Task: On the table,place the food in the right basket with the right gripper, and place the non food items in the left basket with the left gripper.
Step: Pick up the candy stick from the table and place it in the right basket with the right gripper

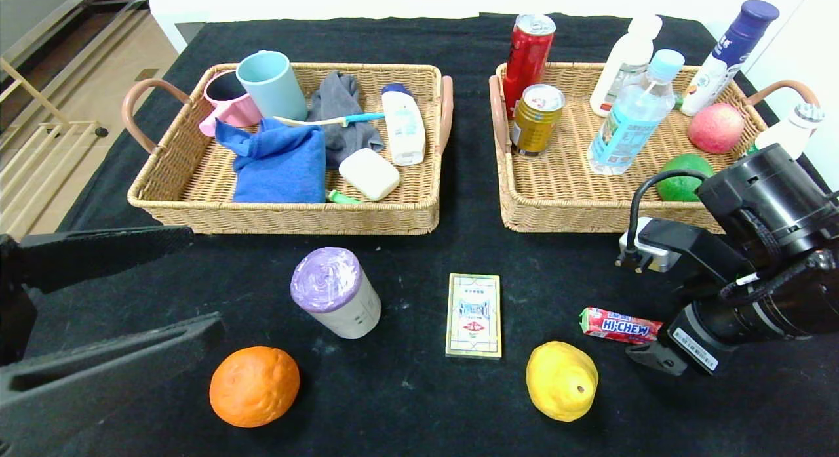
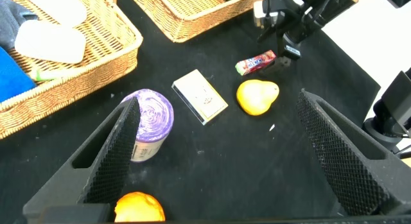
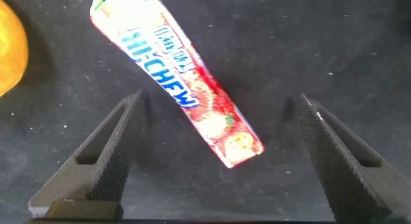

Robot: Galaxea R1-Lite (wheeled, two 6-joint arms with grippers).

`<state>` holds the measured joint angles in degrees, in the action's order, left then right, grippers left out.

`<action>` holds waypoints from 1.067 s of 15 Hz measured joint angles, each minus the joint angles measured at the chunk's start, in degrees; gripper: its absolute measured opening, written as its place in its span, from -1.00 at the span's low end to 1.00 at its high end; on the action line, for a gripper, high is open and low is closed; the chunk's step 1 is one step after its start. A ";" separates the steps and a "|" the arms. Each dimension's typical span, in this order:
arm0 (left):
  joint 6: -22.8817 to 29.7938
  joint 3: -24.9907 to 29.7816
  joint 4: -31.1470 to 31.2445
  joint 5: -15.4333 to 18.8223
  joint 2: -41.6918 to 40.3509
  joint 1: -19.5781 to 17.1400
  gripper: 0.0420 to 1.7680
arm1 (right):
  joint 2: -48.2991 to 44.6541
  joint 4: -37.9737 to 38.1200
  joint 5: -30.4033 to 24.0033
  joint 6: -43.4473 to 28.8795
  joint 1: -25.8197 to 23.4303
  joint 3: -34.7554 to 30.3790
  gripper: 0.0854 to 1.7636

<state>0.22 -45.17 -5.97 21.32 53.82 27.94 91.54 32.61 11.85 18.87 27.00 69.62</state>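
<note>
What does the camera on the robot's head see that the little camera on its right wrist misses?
Only the head view shows both wicker baskets, the orange, the purple-topped roll and the card box. Only the right wrist view shows the right gripper open, its fingers either side of one end of the Hi-Chew stick. Both show the Hi-Chew, the yellow pear-shaped fruit and the black cloth.

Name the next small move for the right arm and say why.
Probably lower the right end effector straight down and close on the Hi-Chew stick. Its fingers stand open on either side of the candy's near end, which lies flat on the table, not yet gripped. The left end effector hangs open, off to the side.
</note>
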 joint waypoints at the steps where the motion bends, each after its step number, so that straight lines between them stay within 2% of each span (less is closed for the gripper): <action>1: 0.02 0.00 0.00 0.01 0.00 0.00 1.00 | 0.13 0.00 -0.04 -0.02 0.26 -0.20 0.92; 8: 0.00 -0.09 -0.02 0.01 -0.18 0.02 1.00 | 0.77 -3.07 -0.06 -0.20 0.63 -1.76 0.92; 12: -0.15 -0.01 -0.04 0.01 -0.21 0.02 1.00 | 0.77 -3.25 -0.09 -0.20 0.91 -2.86 0.18; 15: -0.17 0.00 -0.04 0.01 -0.21 0.00 1.00 | 0.72 -3.51 -0.11 -0.11 1.00 -3.72 -0.17; 16: -0.27 0.00 -0.02 0.00 -0.21 0.00 1.00 | 0.68 -3.45 -0.09 -0.09 0.98 -3.80 -0.50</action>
<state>-0.05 -45.17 -6.00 21.32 53.61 27.94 92.22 29.16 11.76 18.79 27.98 65.82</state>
